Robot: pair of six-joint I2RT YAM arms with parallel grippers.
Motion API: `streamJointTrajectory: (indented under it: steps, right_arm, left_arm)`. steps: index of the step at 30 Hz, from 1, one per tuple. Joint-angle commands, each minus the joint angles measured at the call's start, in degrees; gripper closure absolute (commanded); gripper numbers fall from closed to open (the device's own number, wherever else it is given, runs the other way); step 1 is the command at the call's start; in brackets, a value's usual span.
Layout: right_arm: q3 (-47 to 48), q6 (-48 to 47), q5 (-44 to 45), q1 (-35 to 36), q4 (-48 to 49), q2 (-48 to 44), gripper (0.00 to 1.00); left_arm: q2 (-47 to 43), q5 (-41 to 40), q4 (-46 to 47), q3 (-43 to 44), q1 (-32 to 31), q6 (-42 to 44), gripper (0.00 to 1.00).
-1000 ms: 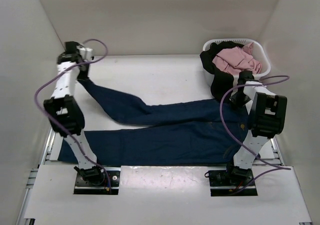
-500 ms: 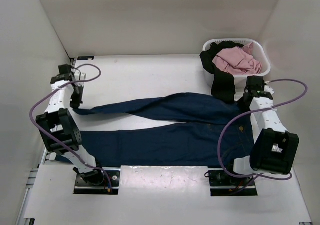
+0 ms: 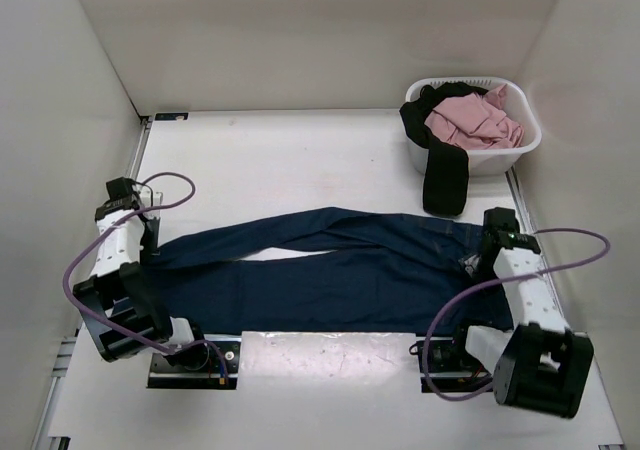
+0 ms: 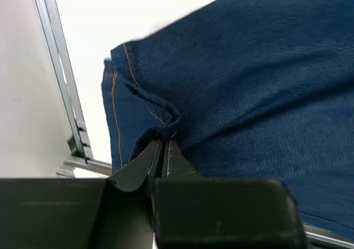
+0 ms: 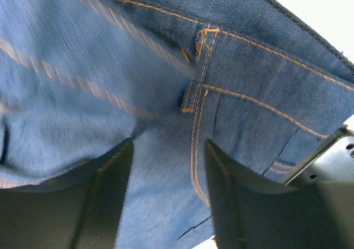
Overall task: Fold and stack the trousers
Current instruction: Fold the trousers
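Risk check, near to far. The trousers [image 3: 330,280] are lying across the near half of the desk [image 3: 300,160], waist right, legs running left, near edge sitting against the mounting plate [image 3: 330,345].

Left jaws are clenching a small pinch of hem [image 4: 160,116] at the left end. It's a thin bite, so it's looking likely to slip out under any pull. That hem is also sitting just beside the left rail [image 4: 55,77], and slack cloth there could be dropping over the edge.

Right jaws are standing parted over the waistband seam [image 5: 202,66], grasping nothing. The waist is lying free, so a tug from the left is going to be dragging the whole garment instead of tensioning it. If they're closing where they are, I'm expecting one layer only, or just a belt loop.

The legs aren't lining up. The far leg [image 3: 330,220] is bowing away from the near one, with a sliver of desk showing between them. Folding like this is baking in a skewed stack.

Farther right, the black garment [image 3: 445,180] is hanging out of the basket [image 3: 495,160], its tail ending just beside the waist; can't tell if it's touching. A lift at the waist is risking snagging it and tipping the basket.
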Motion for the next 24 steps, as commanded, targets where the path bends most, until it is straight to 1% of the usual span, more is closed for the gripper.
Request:
streamJointTrajectory:
  steps: [1,5,7,8,9,10,11,12,15,20,22,24]
  right_arm:
    - [2.0,2.4,0.2,0.0,-5.0,-7.5,0.39]
    - [9.6,2.4,3.1,0.0,-6.4,-10.3,0.35]
    - [13.7,3.8,3.7,-0.6,-5.8,-7.5,0.34]
    - [15.0,3.8,3.7,-1.3,-4.7,-6.0,0.28]
    - [15.9,3.8,3.7,-2.1,-3.9,-4.4,0.25]
    - [16.7,4.6,3.0,-2.1,-3.0,-0.9,0.22]
    - [18.0,5.2,2.4,-2.9,-0.9,0.8,0.21]
    - [18.0,6.6,1.6,-3.6,0.5,4.5,0.21]
    - [19.4,10.5,-0.5,-3.6,4.1,11.2,0.19]
    - [18.1,15.3,-2.9,-4.8,8.3,17.4,0.19]
    - [17.0,17.4,-1.9,-4.8,10.9,18.2,0.19]
    - [16.5,17.4,2.0,-5.4,15.3,19.4,0.21]
  left_arm:
    - [-1.7,0.0,1.9,-1.5,1.9,1.8,0.86]
    - [-1.7,1.1,1.9,-2.0,2.4,1.8,0.86]
    - [-1.7,1.6,1.9,-2.0,2.4,1.8,0.86]
    - [-1.7,1.6,1.9,-2.0,2.4,1.8,0.86]
    - [-1.7,1.6,2.4,-2.0,2.9,1.8,0.86]
    - [-1.7,1.6,2.4,-2.7,2.9,1.8,0.86]
    - [-1.7,2.2,2.4,-3.5,2.9,1.8,0.86]
    - [-1.7,2.2,2.4,-4.0,2.9,1.8,0.86]
    - [-1.7,2.2,2.9,-5.3,2.9,1.8,0.86]
    - [-1.7,2.2,2.9,-5.9,4.0,2.3,0.86]
    - [-1.1,2.7,3.5,-5.9,4.5,2.3,0.86]
    - [-1.1,2.7,3.5,-5.9,4.5,2.3,0.86]
